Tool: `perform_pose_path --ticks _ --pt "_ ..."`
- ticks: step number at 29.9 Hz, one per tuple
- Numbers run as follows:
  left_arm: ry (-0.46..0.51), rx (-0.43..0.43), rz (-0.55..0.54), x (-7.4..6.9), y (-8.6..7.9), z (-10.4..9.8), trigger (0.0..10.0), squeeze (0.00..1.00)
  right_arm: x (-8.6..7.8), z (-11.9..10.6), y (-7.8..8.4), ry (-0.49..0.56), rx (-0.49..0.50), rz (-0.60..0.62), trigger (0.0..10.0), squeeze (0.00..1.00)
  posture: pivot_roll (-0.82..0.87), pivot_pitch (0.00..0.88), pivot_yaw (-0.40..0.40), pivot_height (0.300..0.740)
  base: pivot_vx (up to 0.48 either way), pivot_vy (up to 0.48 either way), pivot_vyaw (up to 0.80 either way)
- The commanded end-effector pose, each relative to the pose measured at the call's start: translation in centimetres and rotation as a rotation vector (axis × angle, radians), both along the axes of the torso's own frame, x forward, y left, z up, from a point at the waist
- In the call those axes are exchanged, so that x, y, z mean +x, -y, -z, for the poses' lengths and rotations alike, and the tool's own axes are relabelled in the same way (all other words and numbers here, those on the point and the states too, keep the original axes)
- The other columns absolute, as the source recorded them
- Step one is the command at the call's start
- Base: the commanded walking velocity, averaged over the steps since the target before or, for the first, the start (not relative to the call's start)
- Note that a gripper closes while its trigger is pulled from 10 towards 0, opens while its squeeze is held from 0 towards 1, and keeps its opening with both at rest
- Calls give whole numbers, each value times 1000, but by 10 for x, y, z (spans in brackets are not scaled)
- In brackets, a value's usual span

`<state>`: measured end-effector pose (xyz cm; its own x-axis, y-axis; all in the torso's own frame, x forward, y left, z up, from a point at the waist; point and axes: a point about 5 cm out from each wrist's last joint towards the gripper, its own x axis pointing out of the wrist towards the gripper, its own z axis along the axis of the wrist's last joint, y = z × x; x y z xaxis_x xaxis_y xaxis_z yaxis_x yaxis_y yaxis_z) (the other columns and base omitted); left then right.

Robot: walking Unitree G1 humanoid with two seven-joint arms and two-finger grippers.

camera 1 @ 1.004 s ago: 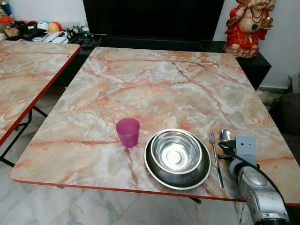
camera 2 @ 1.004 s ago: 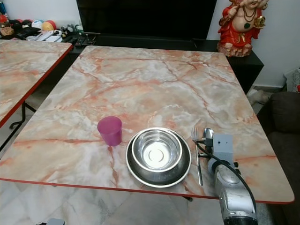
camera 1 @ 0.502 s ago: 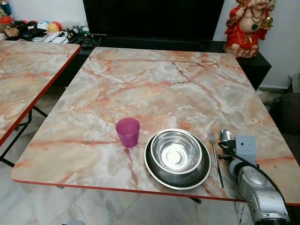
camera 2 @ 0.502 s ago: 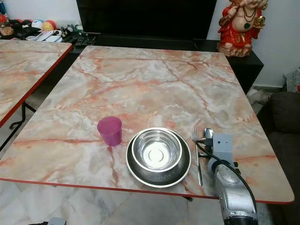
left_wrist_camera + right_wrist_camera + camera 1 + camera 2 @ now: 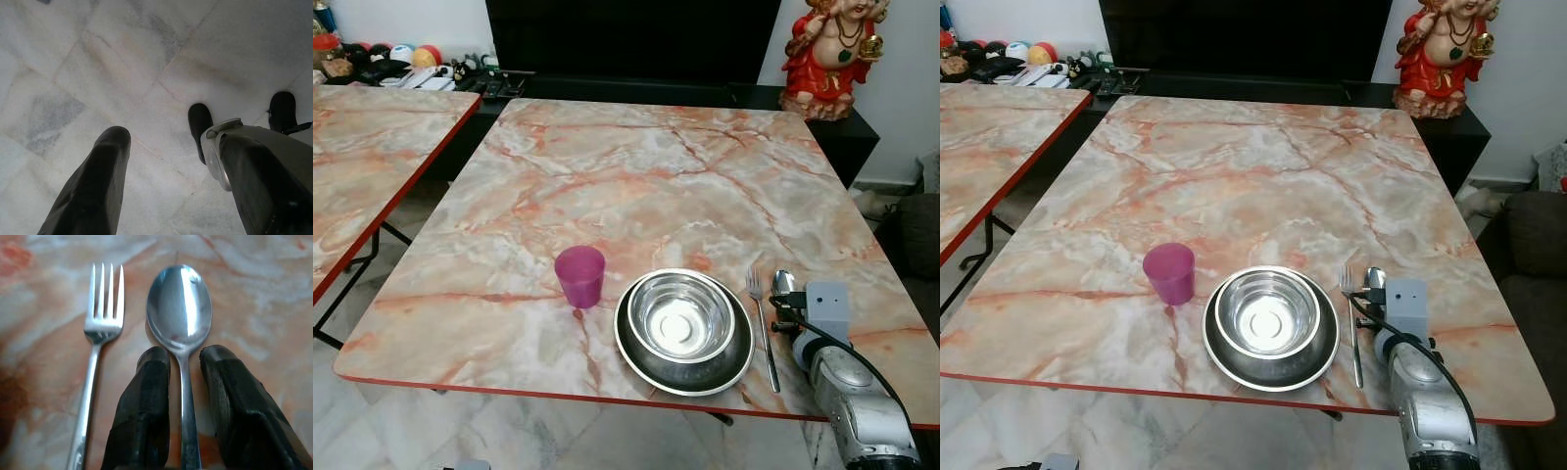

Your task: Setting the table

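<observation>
At the lower right of the head views, the right gripper [image 5: 183, 406] rests low on the marble table [image 5: 636, 176], and the silver arm behind it is cut off by the bottom edge. Its grey wrist block hides most of the spoon [image 5: 783, 283], so there only the bowl of the spoon shows. In the right wrist view the two black fingers [image 5: 142, 411] stand on each side of the spoon handle with a thin gap on both sides; the jaws are slightly apart and do not press the handle. The lower part of the handle is cut off there. The fork [image 5: 763, 328] lies just beside the spoon, parallel to it, tines pointing to the far side.

The left gripper [image 5: 171, 166] hangs over a pale tiled floor [image 5: 98, 73], fingers wide apart and holding nothing.

In the lower centre, a steel bowl [image 5: 679, 318] sits inside a steel plate [image 5: 683, 367], just left of the fork. A purple cup [image 5: 579, 276] stands upright near the plate, not touching it.

At the upper right a red figurine [image 5: 828, 54] is cut off at the top. I can read no writing anywhere.
</observation>
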<state>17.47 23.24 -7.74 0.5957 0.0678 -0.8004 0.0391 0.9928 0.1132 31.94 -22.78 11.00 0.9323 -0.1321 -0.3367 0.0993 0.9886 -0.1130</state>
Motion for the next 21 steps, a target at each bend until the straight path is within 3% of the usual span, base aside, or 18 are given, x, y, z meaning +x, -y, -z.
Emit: perform_pose_path --ticks 1,9,12,14,18,21 --pt "-30 -9 -3 -6 2 3 10000 0 1 -10 6 34 -4 19 10000 0 -61 123 -25 740 0 0 0" --pt "-34 -11 0 -6 3 4 10000 0 2 -17 10 58 -8 28 10000 0 -62 121 -25 740 0 0 0" --pt "-36 -11 -2 -7 3 4 10000 0 3 -29 18 113 -56 76 10000 0 -63 122 -25 740 0 0 0" --pt "-37 -10 -3 -7 2 5 10000 0 4 -36 20 168 -83 86 10000 0 -66 122 -24 740 0 0 0" --pt "-33 3 -7 -8 0 4 10000 0 5 -67 17 401 -44 86 10000 0 -70 122 -15 740 0 0 0" --pt "-26 10 -10 -6 -2 3 10000 0 3 -75 16 459 -16 87 10000 0 -74 119 -9 740 0 0 0"
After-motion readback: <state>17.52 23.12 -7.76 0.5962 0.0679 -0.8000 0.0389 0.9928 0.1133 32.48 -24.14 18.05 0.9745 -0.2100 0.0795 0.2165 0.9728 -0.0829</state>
